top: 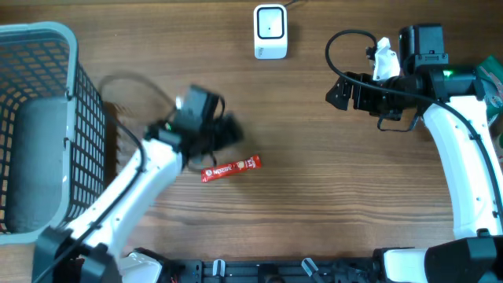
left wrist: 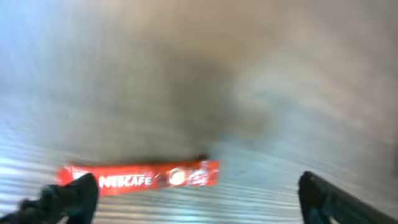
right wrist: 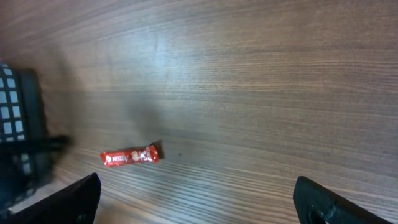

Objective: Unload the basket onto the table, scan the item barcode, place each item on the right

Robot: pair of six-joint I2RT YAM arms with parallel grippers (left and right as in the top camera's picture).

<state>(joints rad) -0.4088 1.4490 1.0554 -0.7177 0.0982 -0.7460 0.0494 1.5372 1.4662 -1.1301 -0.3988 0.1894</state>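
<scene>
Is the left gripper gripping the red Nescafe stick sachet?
No, the red Nescafe stick sachet lies flat on the wooden table while the left gripper stands wide open.

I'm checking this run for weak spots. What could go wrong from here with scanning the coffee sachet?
1. The sachet lies flat and thin on the table, not held; the open left gripper above it could push it rather than pinch it.
2. Its upper face shows only the brand name, no barcode that I can see, so it may reach the scanner, which stands well away at the far edge, wrong side up.
</scene>
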